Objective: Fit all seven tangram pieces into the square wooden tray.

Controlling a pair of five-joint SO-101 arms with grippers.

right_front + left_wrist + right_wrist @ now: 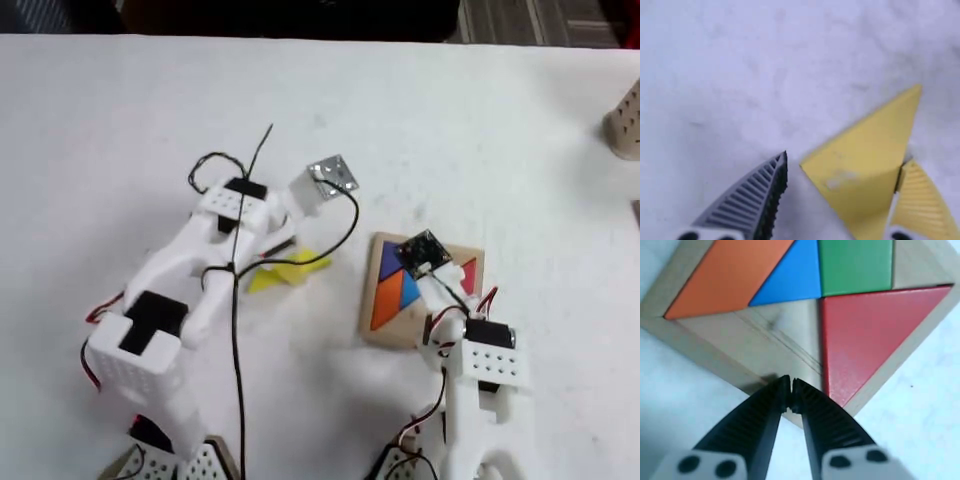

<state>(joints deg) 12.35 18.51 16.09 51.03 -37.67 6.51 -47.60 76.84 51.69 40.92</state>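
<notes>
A yellow triangle [865, 160] lies on the white table between the fingers of my left gripper [846, 160], which is open. The triangle touches the yellow finger [922, 200]; the grey finger [760, 200] stands just clear of it. From above, the triangle [290, 268] sits left of the wooden tray [400, 335]. My right gripper [790, 385] is shut with nothing in it, its tips over the tray's rim [700, 355]. In the tray lie an orange piece [730, 270], a blue triangle [790, 280], a green square [855, 265] and a red triangle [875, 330].
Bare wood [775, 335] shows in the tray beside the red triangle. A black cable [238, 330] runs along the left arm. A beige object [625, 125] stands at the table's right edge. The far half of the table is open white surface.
</notes>
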